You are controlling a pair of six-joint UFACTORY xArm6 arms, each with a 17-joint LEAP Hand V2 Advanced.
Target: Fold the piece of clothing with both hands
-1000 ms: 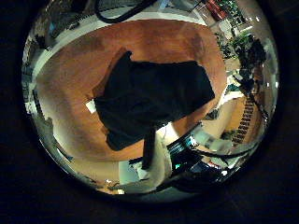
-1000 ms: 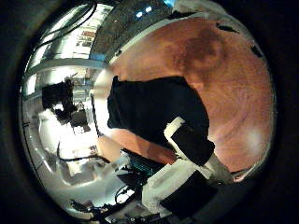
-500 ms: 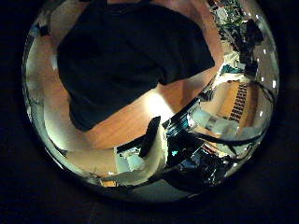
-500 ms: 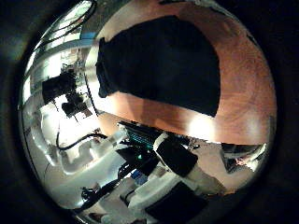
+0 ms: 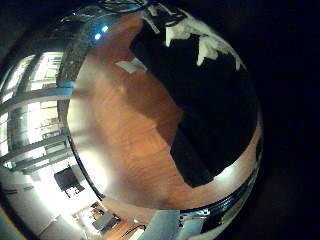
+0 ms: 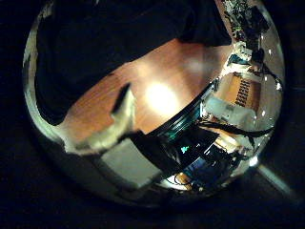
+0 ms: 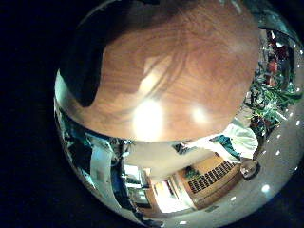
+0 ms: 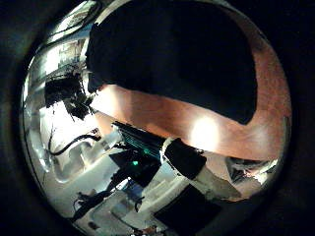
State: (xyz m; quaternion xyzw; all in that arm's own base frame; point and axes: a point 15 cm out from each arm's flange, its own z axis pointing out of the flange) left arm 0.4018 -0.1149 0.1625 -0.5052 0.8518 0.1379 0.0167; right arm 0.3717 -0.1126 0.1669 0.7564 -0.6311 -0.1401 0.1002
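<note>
Clothing, dark, is held up above the wooden counter, filling much of both thumb-side views. Left hand shows pale fingers over the cloth; right hand holds it up too. Whether either hand's fingers are curled, I cannot tell.

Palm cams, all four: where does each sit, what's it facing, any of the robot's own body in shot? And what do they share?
Left little finger side: on the left palm, facing the dark garment above the wooden table; white fingers at the edge.
Left thumb side: left palm, over the garment's edge and table; a white finger reaches in.
Right little finger side: right palm, mostly bare table, garment at the edge; no hand parts clear.
Right thumb side: right palm, garment fills much of view; the hand's black-and-white body shows.
Shared: garment and table in all four.
</note>
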